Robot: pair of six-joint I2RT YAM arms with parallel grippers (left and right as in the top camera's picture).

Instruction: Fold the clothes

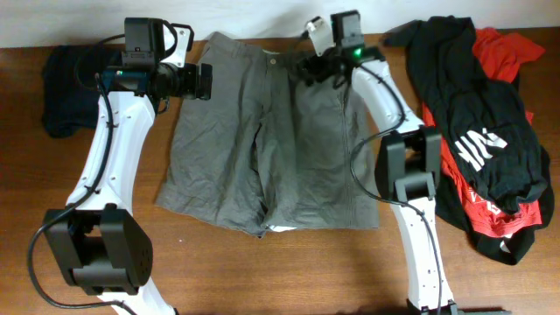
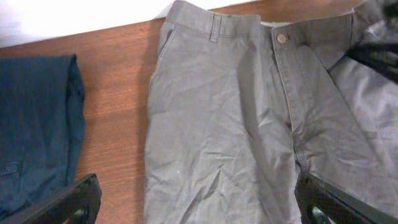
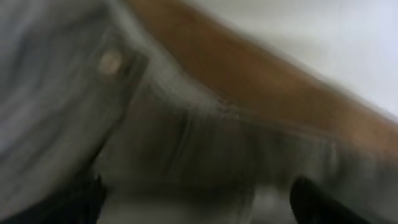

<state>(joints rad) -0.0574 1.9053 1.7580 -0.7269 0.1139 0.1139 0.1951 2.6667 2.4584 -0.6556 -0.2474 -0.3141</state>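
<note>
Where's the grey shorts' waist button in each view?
Overhead: the button sits top centre, on the waistband of the grey shorts, between the two wrists.
Left wrist: upper right of centre, sharp, at the top of the fly.
Right wrist: probably the pale round blur at upper left; too smeared to be sure.
Shared landmark: bare wooden table beyond the waistband.

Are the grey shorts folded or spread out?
Spread out: the grey shorts lie flat, both legs side by side, waistband button showing.
</note>
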